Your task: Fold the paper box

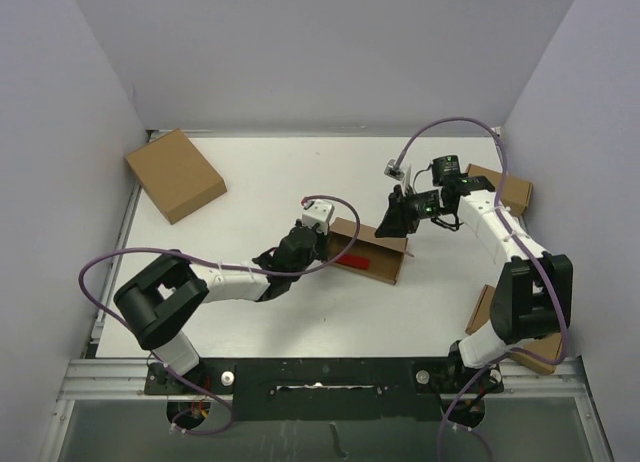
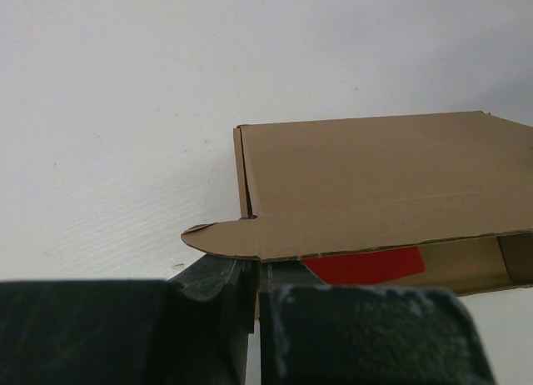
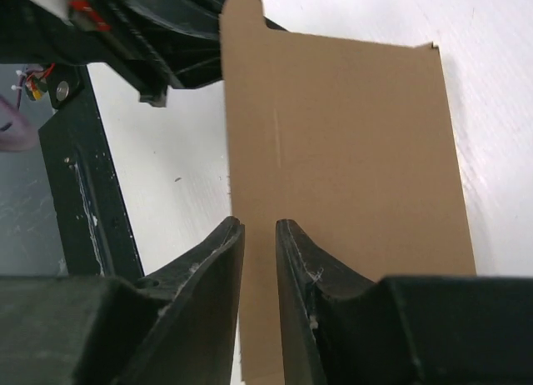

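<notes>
Dark fingers point(image 2: 212, 281) of the left gripper point(image 2: 252, 278) fill the foot of its own view. They are pressed together on a thin cardboard wall at the box's near edge, with nothing between them but the card. Just ahead of them the box point(image 2: 375, 181) lies on the white table point(image 2: 117, 110). Its broad brown panel stretches away and to the right, and a rounded tab juts out just left of the fingertips. Under the panel's front edge the inside stands open. In that opening, just right of the left gripper, lies a red block point(image 2: 364, 266).

Seen from above, the box sits between the two tools, with the left gripper at its left end and the right gripper point(image 3: 260, 235) at its far right edge. The right gripper's fingers stand a narrow slit apart over the panel's left edge. Brown card shows through the slit, and I cannot tell whether they pinch any of it.

One finished box point(image 1: 175, 174) lies well off to the left gripper's far left. A second finished box point(image 1: 510, 189) lies just behind the right gripper, partly hidden by the right arm point(image 1: 490, 232). A third finished box point(image 1: 482, 307) lies under that arm, near its base.
</notes>
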Motion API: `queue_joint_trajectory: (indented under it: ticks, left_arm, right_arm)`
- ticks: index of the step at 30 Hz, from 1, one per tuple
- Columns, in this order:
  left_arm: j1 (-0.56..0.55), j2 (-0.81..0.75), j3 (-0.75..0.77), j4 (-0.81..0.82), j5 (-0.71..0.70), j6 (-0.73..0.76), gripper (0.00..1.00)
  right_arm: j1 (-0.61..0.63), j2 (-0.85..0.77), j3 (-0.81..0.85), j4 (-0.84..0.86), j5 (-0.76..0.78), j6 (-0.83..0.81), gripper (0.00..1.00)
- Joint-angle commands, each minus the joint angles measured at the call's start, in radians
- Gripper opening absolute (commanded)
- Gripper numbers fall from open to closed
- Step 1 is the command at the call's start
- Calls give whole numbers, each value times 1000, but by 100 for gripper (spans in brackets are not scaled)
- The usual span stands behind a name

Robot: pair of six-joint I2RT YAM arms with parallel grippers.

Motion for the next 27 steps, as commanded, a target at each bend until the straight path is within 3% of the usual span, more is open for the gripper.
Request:
queue_joint_trajectory:
  ticks: [1,5,15,20,27]
  left_arm:
    - [-11,-41,29,12,24,2,1]
    - [-15,-62,14,6,34,2,17]
    - [-17,-173,-48,-69,101,7,37]
    - [-15,-311,-102,-194,154,1,53]
    - [3,-578,-67,-467,261,-68,61]
  right_arm:
    - [6,42,41,12,21,61,23]
    - [17,57,22,23,27,65,23]
    - [33,128,1,25,31,66,22]
    - [43,143,-4,27,42,65,22]
    - [59,161,-22,31,57,47,22]
